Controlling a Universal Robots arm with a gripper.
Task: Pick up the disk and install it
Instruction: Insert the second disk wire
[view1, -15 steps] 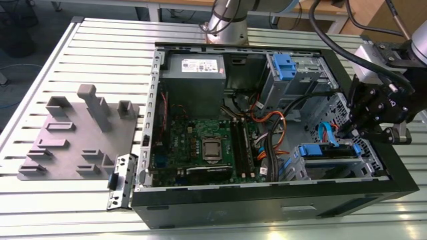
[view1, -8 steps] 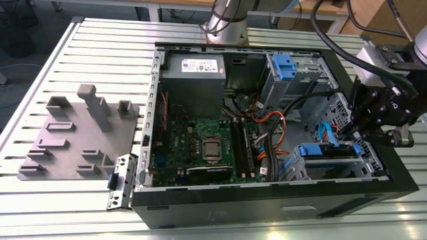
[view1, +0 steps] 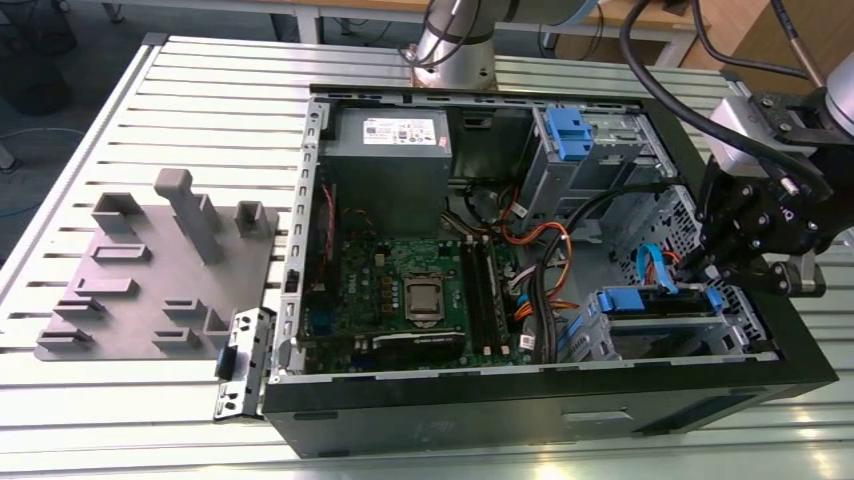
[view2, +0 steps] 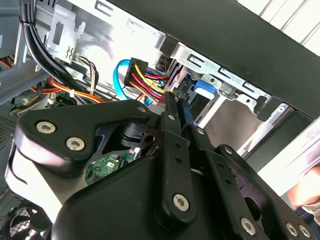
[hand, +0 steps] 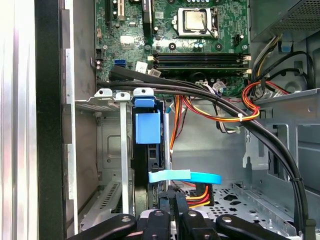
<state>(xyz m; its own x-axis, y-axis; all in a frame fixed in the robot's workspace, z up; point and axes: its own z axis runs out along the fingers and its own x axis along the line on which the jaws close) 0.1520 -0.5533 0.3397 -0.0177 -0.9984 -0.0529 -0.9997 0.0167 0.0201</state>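
Observation:
The disk (hand: 150, 170) stands edge-on in the drive bay of the open computer case (view1: 534, 395), with its blue carrier tab (hand: 148, 127) at the outer end. In the exterior view it lies in the bay (view1: 654, 305) at the case's near right corner. My gripper (view1: 707, 275) hangs over that bay from the exterior view's right. In both wrist views its fingers sit close together by the cable end of the disk. The gripper (hand: 172, 200) (view2: 181, 102) looks shut on the disk's rear end.
A blue flat cable (hand: 185, 176) and a coloured power-wire bundle (view2: 145, 80) cross right beside the fingers. Thick black cables (hand: 225, 107) run beside the bay. The motherboard (view1: 400, 290), power-supply box (view1: 390, 150) and a second blue-tabbed cage (view1: 567, 135) fill the case. A grey fixture plate (view1: 147, 270) lies at the exterior view's left.

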